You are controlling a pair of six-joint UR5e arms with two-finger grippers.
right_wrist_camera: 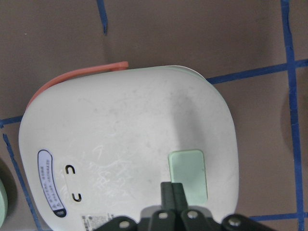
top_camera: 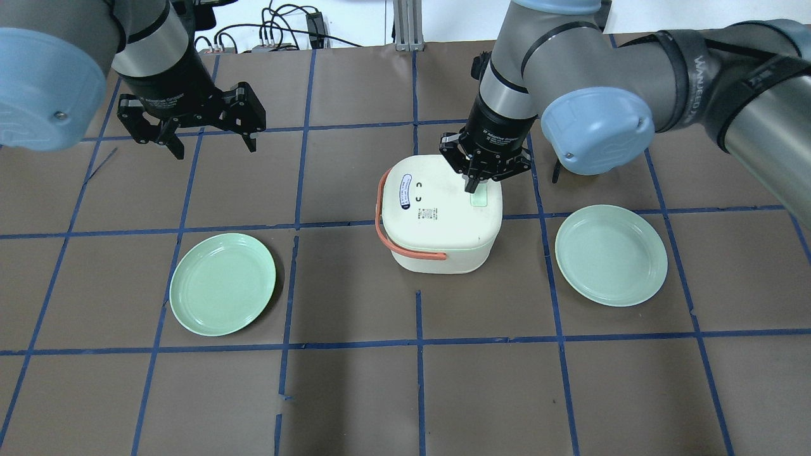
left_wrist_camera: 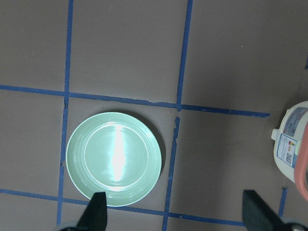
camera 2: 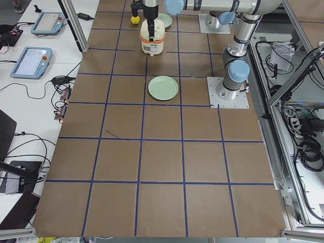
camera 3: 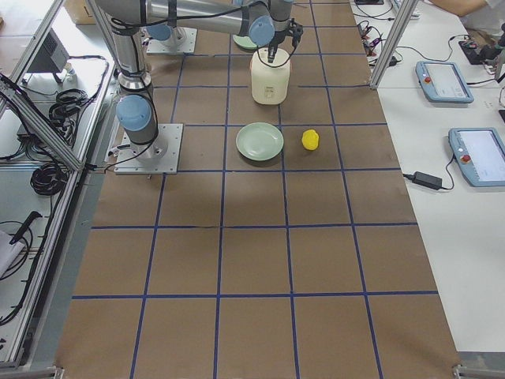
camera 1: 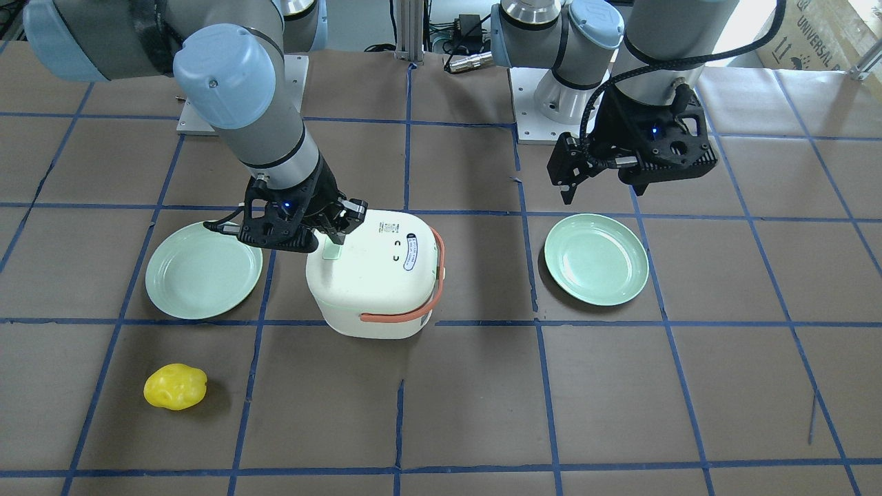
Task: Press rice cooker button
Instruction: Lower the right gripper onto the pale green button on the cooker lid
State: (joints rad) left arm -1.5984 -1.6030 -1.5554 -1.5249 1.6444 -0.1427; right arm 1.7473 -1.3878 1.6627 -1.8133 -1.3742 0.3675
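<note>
A white rice cooker [top_camera: 443, 215] with an orange handle [top_camera: 405, 244] stands mid-table. Its pale green button [top_camera: 479, 197] is at the middle of the lid's right side. My right gripper [top_camera: 472, 184] is shut, its tips just above the button's edge; the right wrist view shows the shut fingers [right_wrist_camera: 174, 195] at the button [right_wrist_camera: 188, 174]. The cooker also shows in the front view [camera 1: 375, 272], where the right gripper [camera 1: 335, 238] is over the button [camera 1: 331, 251]. My left gripper [top_camera: 206, 147] is open and empty, hovering high over the table near the left plate, its fingertips [left_wrist_camera: 98, 209] in the left wrist view.
Two pale green plates lie either side of the cooker [top_camera: 223, 283] [top_camera: 611, 254]. A yellow lumpy object [camera 1: 175, 386] lies near the operators' edge. Blue tape lines grid the brown table [top_camera: 355, 380].
</note>
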